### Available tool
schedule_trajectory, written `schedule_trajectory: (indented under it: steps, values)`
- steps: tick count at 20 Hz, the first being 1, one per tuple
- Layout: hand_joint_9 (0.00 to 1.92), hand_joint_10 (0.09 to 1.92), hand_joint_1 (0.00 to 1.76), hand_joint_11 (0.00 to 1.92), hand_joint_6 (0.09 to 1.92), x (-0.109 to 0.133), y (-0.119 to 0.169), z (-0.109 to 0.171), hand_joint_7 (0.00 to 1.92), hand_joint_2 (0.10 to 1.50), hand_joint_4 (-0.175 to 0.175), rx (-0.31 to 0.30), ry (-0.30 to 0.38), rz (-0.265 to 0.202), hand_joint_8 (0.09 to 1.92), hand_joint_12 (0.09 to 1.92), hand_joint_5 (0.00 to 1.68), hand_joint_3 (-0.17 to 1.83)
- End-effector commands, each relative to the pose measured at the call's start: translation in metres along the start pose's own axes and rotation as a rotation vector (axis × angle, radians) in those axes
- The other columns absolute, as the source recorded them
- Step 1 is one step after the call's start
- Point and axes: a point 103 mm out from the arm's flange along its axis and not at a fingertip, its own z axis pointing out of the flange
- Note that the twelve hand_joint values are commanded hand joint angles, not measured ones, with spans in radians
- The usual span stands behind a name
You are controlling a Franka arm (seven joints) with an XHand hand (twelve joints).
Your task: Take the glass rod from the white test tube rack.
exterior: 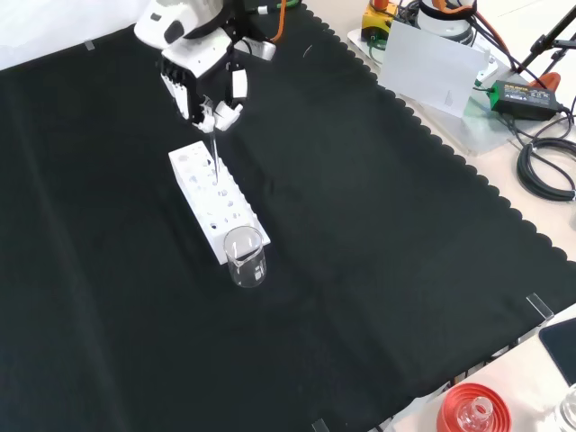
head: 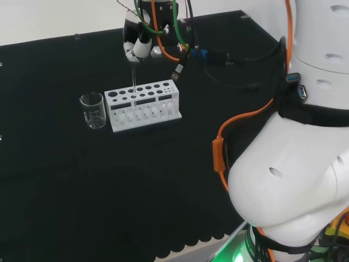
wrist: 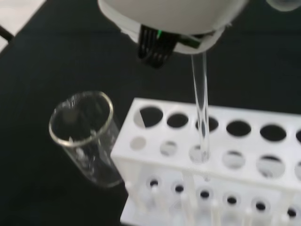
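Right now my fingers (head: pixel 137 48) are pinched round the top end of the one glass rod (head: pixel 133 82), holding it upright so it can slide straight up out of its hole, and its lower end is still down in a hole near one end of the single white rack (head: pixel 143 103) on the black counter (head: pixel 109 180). One empty clear beaker (head: pixel 92 109) stands just beside that end of the rack, close enough, I judge, that I should lift straight and not swing the rod sideways.
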Motion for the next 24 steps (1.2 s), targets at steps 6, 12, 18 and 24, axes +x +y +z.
schedule_trajectory:
  steps: [6,12,18,24]
  values:
    - [1.63,0.52,1.33,1.51,0.76,0.01,-0.017,-0.032,1.37,0.61,-0.175,-0.052,-0.068,-0.007,0.73,0.69,1.14,0.77]
    - [1.63,0.52,1.33,1.51,0.75,0.014,-0.03,-0.046,1.38,0.61,-0.175,-0.056,-0.077,-0.018,0.72,0.7,1.15,0.77]
    - [1.63,0.52,1.33,1.51,0.75,0.017,-0.042,-0.061,1.38,0.61,-0.175,-0.069,-0.084,-0.035,0.72,0.7,1.15,0.77]
    - [1.63,0.52,1.33,1.52,0.74,0.019,-0.054,-0.085,1.39,0.61,-0.175,-0.073,-0.111,-0.032,0.71,0.7,1.15,0.77]
